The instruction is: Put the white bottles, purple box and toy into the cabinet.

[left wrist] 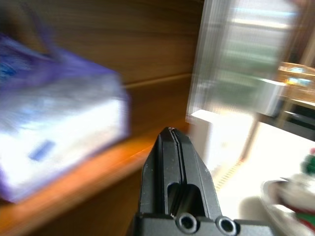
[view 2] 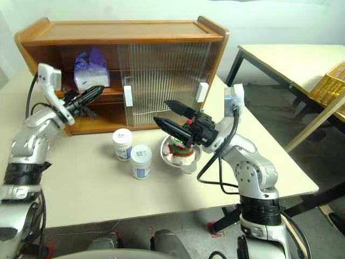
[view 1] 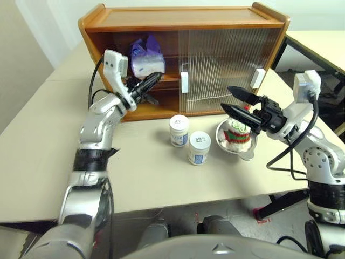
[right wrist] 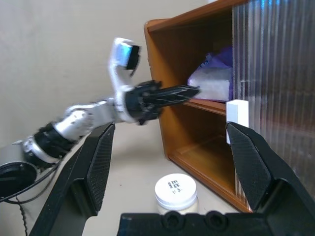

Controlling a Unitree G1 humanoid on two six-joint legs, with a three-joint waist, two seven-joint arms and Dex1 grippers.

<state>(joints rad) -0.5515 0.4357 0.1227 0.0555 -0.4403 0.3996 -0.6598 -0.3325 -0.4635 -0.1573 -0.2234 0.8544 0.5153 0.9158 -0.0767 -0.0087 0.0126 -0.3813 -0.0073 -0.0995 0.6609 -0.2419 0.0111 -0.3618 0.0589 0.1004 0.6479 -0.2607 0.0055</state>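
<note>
The cabinet (view 1: 183,24) stands at the back of the desk (view 1: 32,162), its left half open and its right half covered by the ribbed sliding doors (view 1: 226,65) with their white handles (view 1: 184,82). The purple box (view 1: 146,58) sits on the inner shelf in the open left part, upright with its purple plastic wrapping gathered up at its top. The left end effector (view 1: 153,81) is at the mouth of that open section, just in front of and slightly below the box, its two black fingers pressed together with nothing between them; the left wrist view shows the closed fingers (left wrist: 173,167) with the box (left wrist: 59,128) beside them on the shelf, apart from them. The two white bottles stand on the desk in front of the cabinet, one (view 1: 179,129) nearer the cabinet and the other (view 1: 199,147) just beside it and closer to the robot; both are upright. To their right a shallow metal bowl (view 1: 245,152) rests on the desk with the toy (view 1: 237,135) lying in it. The right end effector (view 1: 236,101) hangs above the bowl and toy with its fingers spread wide apart, holding nothing, pointing toward the cabinet. A second table (view 2: 280,56) and a yellow basket (view 2: 330,83) stand off to the right.
</note>
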